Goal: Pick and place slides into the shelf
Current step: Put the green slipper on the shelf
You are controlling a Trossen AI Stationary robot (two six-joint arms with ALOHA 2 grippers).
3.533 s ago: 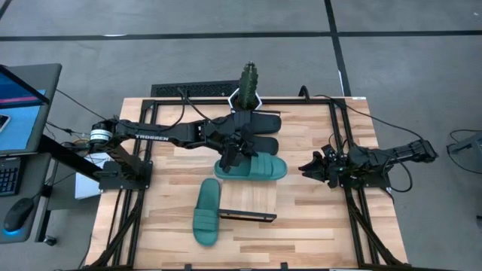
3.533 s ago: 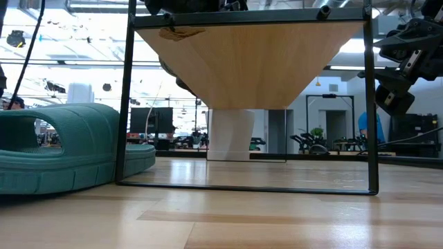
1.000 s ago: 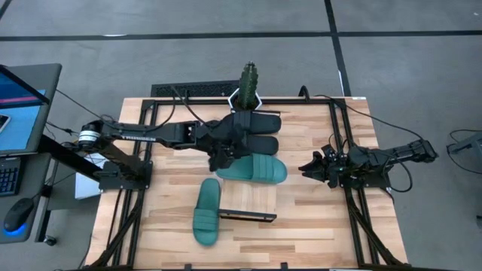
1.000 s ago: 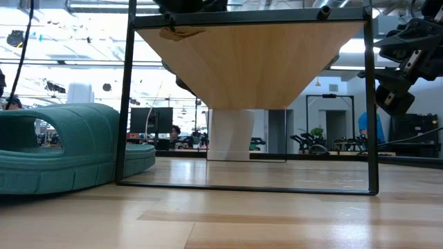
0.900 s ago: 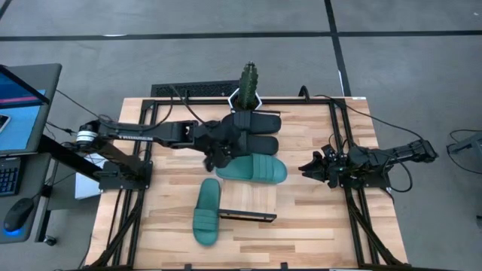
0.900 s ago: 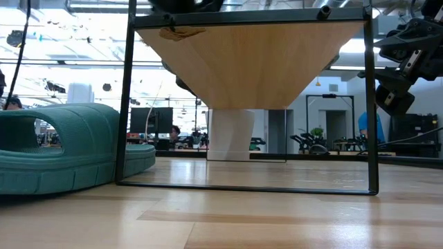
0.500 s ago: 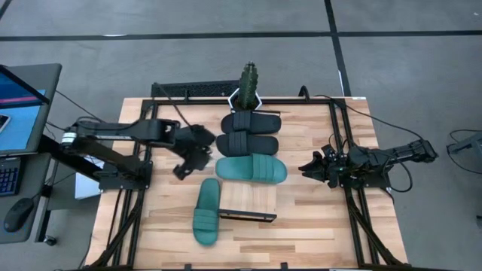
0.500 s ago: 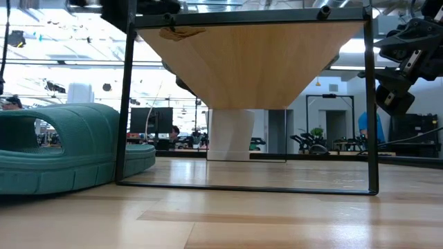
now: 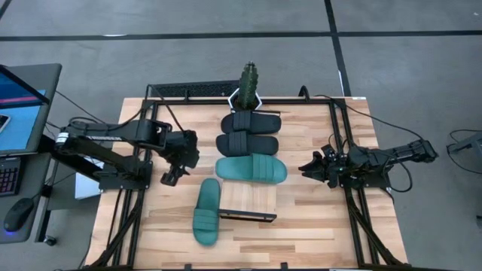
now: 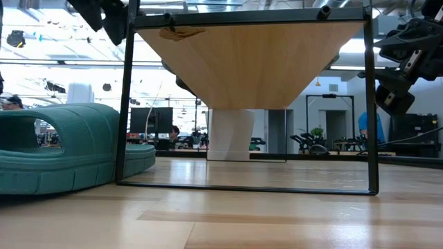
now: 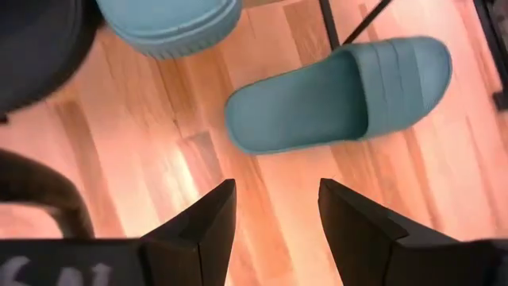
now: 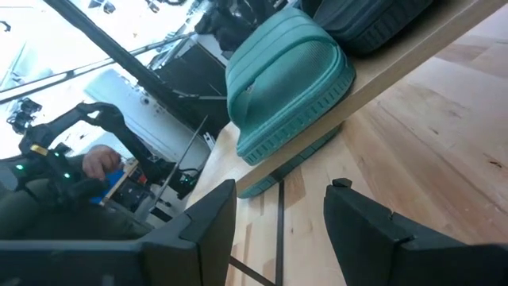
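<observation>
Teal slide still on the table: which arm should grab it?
Left. The left gripper, open and empty, hangs beside the loose teal slide, which shows in its wrist view. The right gripper waits beyond the shelf.

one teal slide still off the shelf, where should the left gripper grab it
Probably from above, across the ribbed strap of the teal slide on the table: it lies flat, sole down, and the strap is its raised part. The open left gripper is already beside it, empty. Fingers should straddle the strap's two sides.
</observation>
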